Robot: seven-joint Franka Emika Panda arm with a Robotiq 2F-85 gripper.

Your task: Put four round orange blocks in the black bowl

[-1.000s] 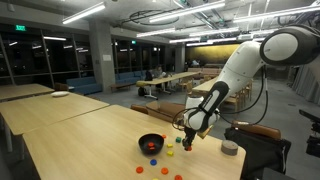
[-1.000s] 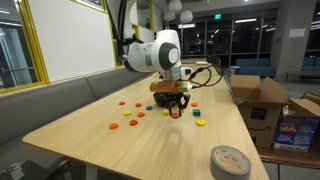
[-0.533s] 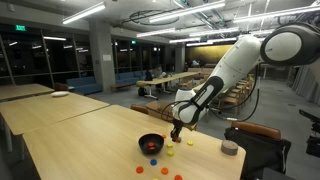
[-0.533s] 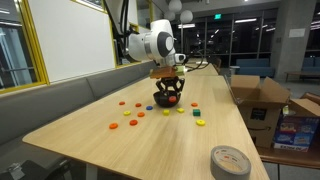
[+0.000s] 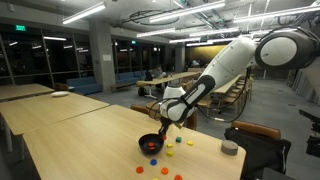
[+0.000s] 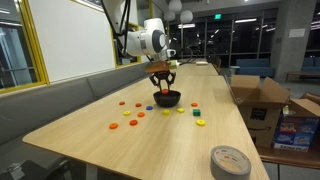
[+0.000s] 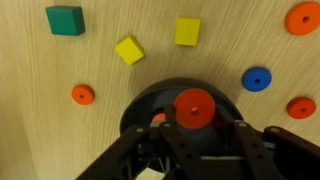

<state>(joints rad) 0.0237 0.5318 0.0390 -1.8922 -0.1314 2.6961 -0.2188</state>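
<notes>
Bowl (image 7: pixel 140 100) sat bottom-centre in the wrist view, on the wooden table (image 7: pixel 40 140). Gripper (image 7: pixel 197 126) hung directly over it, jaws clamped on one orange disc (image 7: pixel 195 107), which was held flat above the bowl's opening. A small patch of orange (image 7: pixel 157 120) showed inside the bowl beside the held disc; couldn't tell how many pieces were in there.

Loose on the table in the wrist view:
- One orange disc (image 7: pixel 83 95) lay just off the bowl on one side.
- A second disc (image 7: pixel 301 107) lay off the opposite side.
- A third disc (image 7: pixel 300 17) lay further out, at the frame corner.
- A blue disc (image 7: pixel 257 79) lay close to the rim, not touching it.
- Two yellow blocks (image 7: pixel 129 50) (image 7: pixel 187 31) and a green block (image 7: pixel 65 20) lay beyond the bowl, apart from each other.

Both exterior views agreed: gripper pointed straight down, fingertips just above the bowl (image 5: pixel 150 144) (image 6: pixel 167 98), with the arm (image 5: pixel 225 65) stretched out across the table. In an exterior view, more orange discs (image 6: pixel 122 102) were scattered on the near side of the bowl, well apart from it. A roll of tape (image 6: pixel 230 161) sat near the table's front edge, and a cardboard box (image 6: pixel 255 100) stood off the table beside it.
</notes>
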